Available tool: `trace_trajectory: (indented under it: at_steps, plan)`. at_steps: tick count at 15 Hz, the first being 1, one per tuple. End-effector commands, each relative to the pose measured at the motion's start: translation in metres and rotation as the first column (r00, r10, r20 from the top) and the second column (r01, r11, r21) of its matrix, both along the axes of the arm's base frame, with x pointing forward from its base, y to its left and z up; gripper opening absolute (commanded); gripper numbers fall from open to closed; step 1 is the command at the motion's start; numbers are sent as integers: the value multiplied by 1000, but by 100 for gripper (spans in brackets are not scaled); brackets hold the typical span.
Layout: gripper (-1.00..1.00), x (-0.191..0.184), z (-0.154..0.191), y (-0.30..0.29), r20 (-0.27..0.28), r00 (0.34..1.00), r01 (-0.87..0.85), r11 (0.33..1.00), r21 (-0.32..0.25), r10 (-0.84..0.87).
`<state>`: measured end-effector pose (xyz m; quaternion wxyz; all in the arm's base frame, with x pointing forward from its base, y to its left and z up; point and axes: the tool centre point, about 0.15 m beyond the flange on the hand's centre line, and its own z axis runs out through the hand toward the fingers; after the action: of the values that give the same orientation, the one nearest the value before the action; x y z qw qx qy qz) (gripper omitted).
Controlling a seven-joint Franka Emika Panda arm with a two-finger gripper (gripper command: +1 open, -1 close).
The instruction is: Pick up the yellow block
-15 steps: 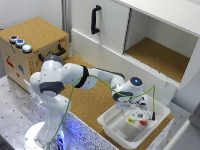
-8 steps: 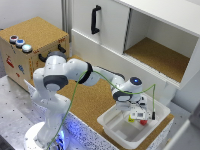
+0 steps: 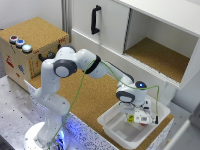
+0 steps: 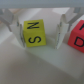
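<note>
White plastic tray (image 3: 112, 127) holds the small yellow cube-like block (image 3: 130, 118), directly under the lowered claw (image 3: 131, 116). Wrist view: the yellow block (image 4: 35, 33) sits between the claw's spread fingers (image 4: 65, 22), ungripped, beside a red lettered block (image 4: 76, 35). Closing and lifting remain.

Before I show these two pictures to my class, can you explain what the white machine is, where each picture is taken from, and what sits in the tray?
The white machine is a robot arm with a two-fingered gripper at its end. The exterior view comes from a camera off the arm: it shows the arm reaching down into a white tray on a cork-topped surface, before a white cabinet. The wrist view comes from a camera on the arm's wrist, looking down between the fingers. There the yellow block, lettered N and S, sits between the open fingers, which do not yet press on it. A red block lies beside it.
</note>
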<state>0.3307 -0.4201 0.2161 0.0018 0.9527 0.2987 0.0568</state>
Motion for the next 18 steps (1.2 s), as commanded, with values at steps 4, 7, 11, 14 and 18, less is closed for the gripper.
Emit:
trace_trajectory:
  at_steps: [4,7,11,14,18]
  plan:
    - [-100,35,30,12,15,999,-43,998,42,43]
    - [-100,28,32,16,4,999,-53,997,58,53]
    - [-100,15,44,26,24,998,-59,995,74,58]
    - [-100,11,63,39,69,996,-64,994,89,58]
    - [-100,8,113,70,152,983,-115,990,87,101]
